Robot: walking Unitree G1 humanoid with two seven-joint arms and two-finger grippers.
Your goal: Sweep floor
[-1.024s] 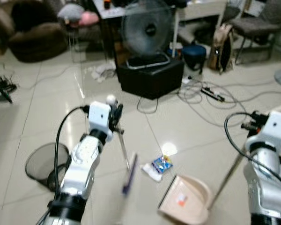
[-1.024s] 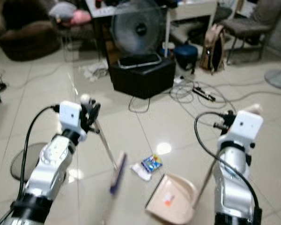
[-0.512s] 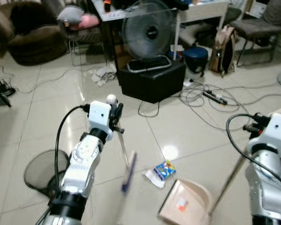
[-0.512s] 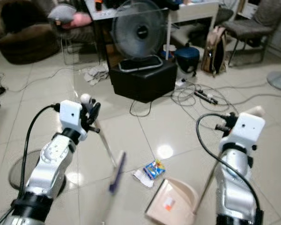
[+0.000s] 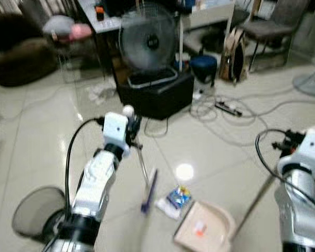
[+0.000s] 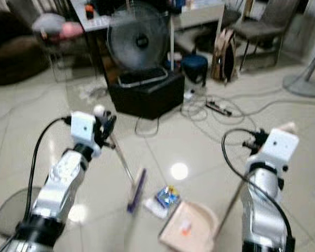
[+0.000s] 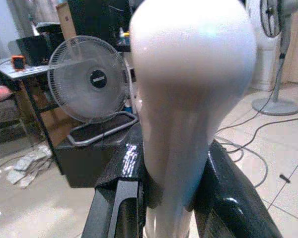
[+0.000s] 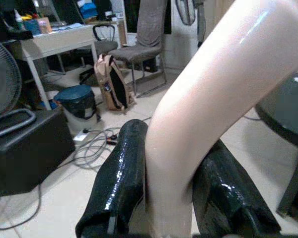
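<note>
Left end effector (image 7: 171, 198) is clamped on the rounded white top of the broom (image 5: 148, 190), black fingers (image 7: 116, 198) pressed against either side of the handle. The thin shaft slants down to a blue-edged head resting on the floor (image 5: 37, 142) just beside the litter. That broom looks light and stiff; held at the very knob, though, the head has a long lever, so I'd expect it to wobble and the glossy handle to twist in the grip on a hard stroke.

Right end effector (image 8: 171, 198) is pinched around the beige handle of the dustpan (image 5: 205, 231), fingers tight on both sides. The pan sits mouth-open on the floor, near the bottom edge of the head views, just beside the litter. It's light plastic, likely to skate on these shiny tiles unless pressed down.

The litter: a blue snack wrapper (image 5: 179, 197) lying against a white scrap (image 5: 166, 206), between broom head and pan. Both look feather-light, easily flicked past the pan.

Hard to read: the head views are soft with blur, so the broom's bristles and the pan's front lip are vague. A mesh bin (image 5: 34, 212) sits by the left arm, partly behind it. Whether the pan's lip truly meets the floor, I can't tell.
</note>
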